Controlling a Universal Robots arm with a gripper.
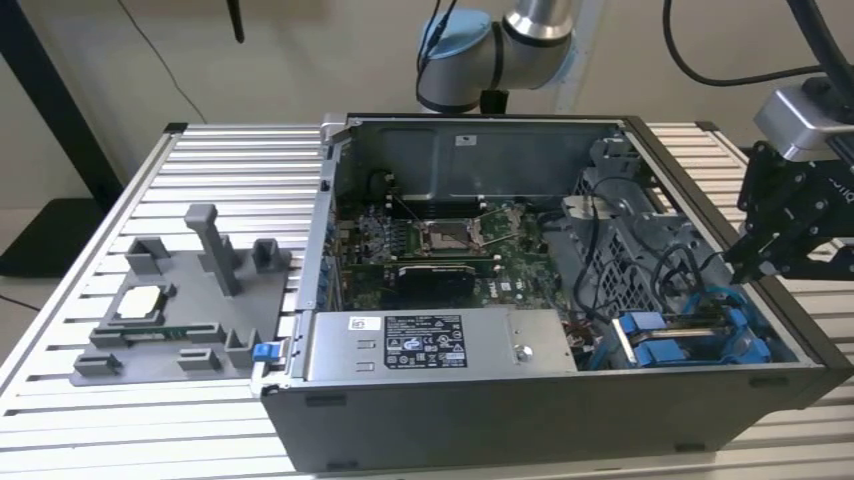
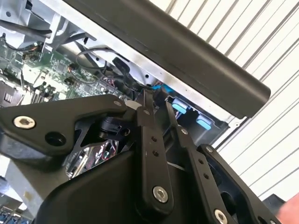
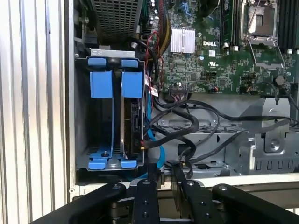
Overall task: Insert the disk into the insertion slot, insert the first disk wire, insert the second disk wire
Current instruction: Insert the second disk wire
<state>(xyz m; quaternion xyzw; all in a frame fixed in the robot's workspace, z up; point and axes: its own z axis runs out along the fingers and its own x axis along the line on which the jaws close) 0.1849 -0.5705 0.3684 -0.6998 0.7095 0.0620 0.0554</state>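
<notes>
Apparently the disk point(image 3: 135, 126) sits edge-on in the slot point(image 3: 102, 85) at the case's point(image 1: 534, 420) near corner on the exterior view's right, though I cannot tell whether either wire point(image 3: 151, 135) is plugged; my gripper point(image 1: 747, 270) hangs just outside that side, fingers point(image 3: 145, 196) slightly apart, empty.

Black cables point(image 3: 187, 122) crowd beside the insertion slot point(image 3: 101, 84).

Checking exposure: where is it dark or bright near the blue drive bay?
In the first wrist view the blue-railed grey metal drive bay is shadowed inside; in the second wrist view the black hand stands dark against bright ribbed table slats.
</notes>
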